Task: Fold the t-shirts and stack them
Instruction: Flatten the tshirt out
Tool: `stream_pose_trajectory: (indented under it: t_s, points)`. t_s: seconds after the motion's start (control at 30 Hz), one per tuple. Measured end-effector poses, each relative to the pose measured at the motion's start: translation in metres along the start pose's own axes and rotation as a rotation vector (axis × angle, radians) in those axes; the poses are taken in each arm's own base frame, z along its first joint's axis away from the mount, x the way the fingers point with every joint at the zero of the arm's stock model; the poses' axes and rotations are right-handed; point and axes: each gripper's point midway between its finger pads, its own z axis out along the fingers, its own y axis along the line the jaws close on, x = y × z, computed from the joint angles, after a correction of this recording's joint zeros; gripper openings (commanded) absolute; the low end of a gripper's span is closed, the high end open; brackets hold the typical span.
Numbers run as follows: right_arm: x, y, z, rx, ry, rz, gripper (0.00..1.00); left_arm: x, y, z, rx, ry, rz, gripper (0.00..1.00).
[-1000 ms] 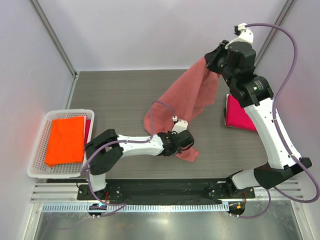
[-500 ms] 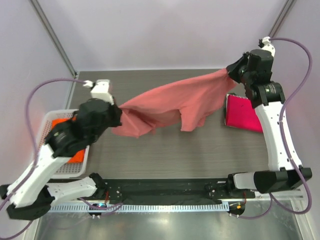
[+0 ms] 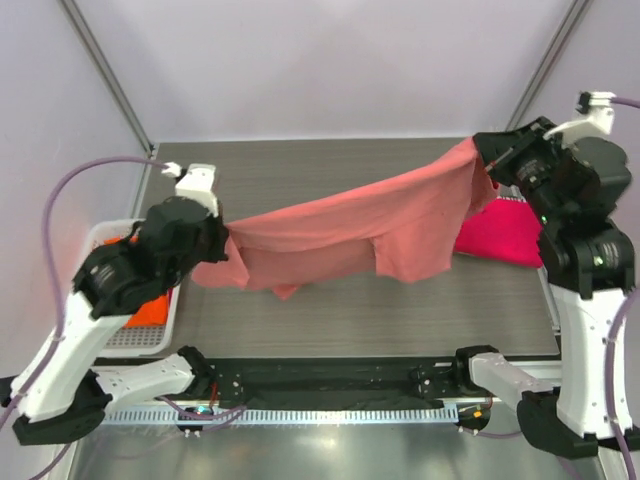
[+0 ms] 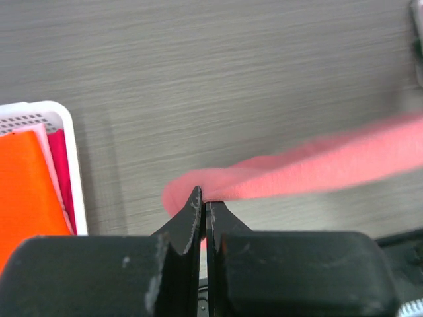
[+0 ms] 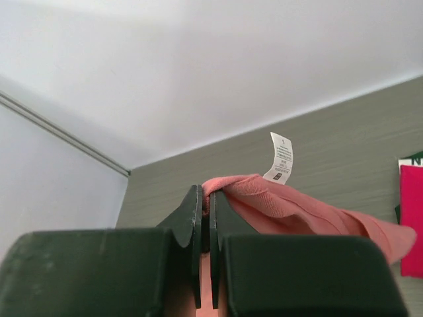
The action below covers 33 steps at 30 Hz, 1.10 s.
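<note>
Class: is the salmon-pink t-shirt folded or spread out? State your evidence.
Spread, unfolded: the salmon-pink t-shirt hangs stretched between the left gripper and right gripper.

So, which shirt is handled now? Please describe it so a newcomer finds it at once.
Look above the grey table: the salmon-pink t-shirt hangs stretched in the air, the left gripper shut on one end and the right gripper on the other. Unlike the magenta t-shirt lying on the table and the orange t-shirt in the white basket, it alone is lifted.
</note>
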Motion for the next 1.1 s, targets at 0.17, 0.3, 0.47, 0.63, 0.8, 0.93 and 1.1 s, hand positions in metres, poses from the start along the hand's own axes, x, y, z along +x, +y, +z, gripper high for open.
stream_pose_trajectory:
  t_s: [0.17, 0.3, 0.47, 0.63, 0.8, 0.93, 1.1]
  points:
    - [0.066, -0.034, 0.075, 0.072, 0.203, 0.016, 0.68, 0.027, 0.010, 0.088, -0.098, 0.213, -0.038, 0.20]
    - [0.171, -0.093, 0.127, 0.183, 0.465, 0.035, 0.73, 0.090, 0.041, 0.162, -0.172, 0.482, -0.153, 0.99]
    - [0.259, -0.146, 0.088, 0.297, 0.661, 0.055, 0.65, 0.120, 0.055, 0.186, -0.183, 0.597, -0.295, 0.99]
    - [0.279, -0.165, 0.030, 0.317, 0.622, 0.048, 0.52, 0.105, 0.036, 0.160, -0.066, 0.443, -0.367, 1.00]
    - [0.315, -0.207, -0.012, 0.491, 0.659, 0.070, 0.56, 0.118, 0.022, 0.134, 0.032, 0.352, -0.457, 1.00]
    - [0.342, -0.223, -0.051, 0.607, 0.711, 0.098, 0.56, 0.145, 0.016, 0.135, 0.050, 0.384, -0.522, 1.00]
    - [0.355, -0.221, -0.072, 0.643, 0.719, 0.132, 0.48, 0.165, 0.012, 0.140, 0.047, 0.408, -0.602, 0.99]
